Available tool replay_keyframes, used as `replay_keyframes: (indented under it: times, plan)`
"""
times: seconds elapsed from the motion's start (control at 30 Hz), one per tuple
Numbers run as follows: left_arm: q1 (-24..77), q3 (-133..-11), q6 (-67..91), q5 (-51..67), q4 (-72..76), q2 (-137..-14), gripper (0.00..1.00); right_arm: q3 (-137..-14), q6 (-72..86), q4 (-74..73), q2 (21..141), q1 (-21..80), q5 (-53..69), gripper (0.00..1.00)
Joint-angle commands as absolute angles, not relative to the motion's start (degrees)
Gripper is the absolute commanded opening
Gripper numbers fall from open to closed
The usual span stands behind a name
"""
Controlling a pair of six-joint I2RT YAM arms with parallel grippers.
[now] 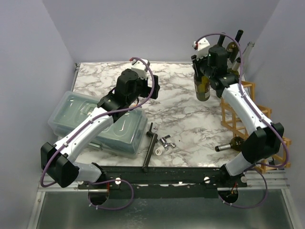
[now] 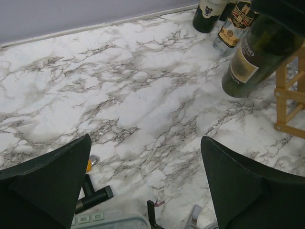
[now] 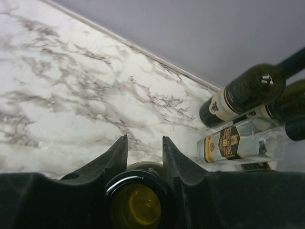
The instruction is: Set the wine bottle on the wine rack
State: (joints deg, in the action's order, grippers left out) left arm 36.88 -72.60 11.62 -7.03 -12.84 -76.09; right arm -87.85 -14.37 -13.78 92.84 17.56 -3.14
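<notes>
Closest to us, the black rail (image 1: 162, 174) carries both arm bases at the near edge of the marble table (image 1: 181, 119). We start on the far left, where the clear lidded bin (image 1: 71, 112) sits on the table and the left arm reaches over it. Moving on, we find the left gripper (image 2: 145, 140) hanging above bare marble, spread wide with nothing between its dark fingers (image 2: 47, 186).

Centre stage now, near the front: a black bar (image 1: 150, 145) lies on the table, with a white-and-chrome fitting (image 1: 164, 143) just beside it on the right.

On we go to the right side. We see the right gripper (image 3: 144, 139) pinching the wine bottle (image 1: 202, 88) at its neck, and the open mouth shows between the fingers in the wrist view. We see the bottle upright, just left of the wine rack (image 2: 281, 95) and outside its cells. We cannot tell whether its base touches the marble.

At the rack's near end a second bottle (image 1: 236, 142) lies on its side, neck pointing left. Far right at the back, a dark bottle (image 3: 243, 93) and a clear bottle (image 3: 238, 143) stand close together by the wall.
</notes>
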Motion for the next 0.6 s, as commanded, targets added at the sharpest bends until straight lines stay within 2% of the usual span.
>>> replay_keyframes:
  times: [0.0,0.2,0.33,0.57]
  plan:
    - [35.5,-73.0,15.1,-10.3,-14.0,-76.2,0.98,-89.3,-25.9,-21.1,86.0,21.4,4.6,0.01]
    - [35.4,-73.6,15.6,-14.0,-15.7,-75.1,0.98,-83.4,-39.5,-31.7,77.0,25.8,15.7,0.01]
    - [35.4,-73.4,17.1,-16.0,-16.1,-75.3,0.98,-79.9,-46.9,-38.2,74.6,29.4,12.5,0.01]
    - [35.3,-73.7,18.2,-15.6,-16.7,-76.7,0.98,-79.7,-50.0,-45.7,75.6,35.1,5.2,0.01]
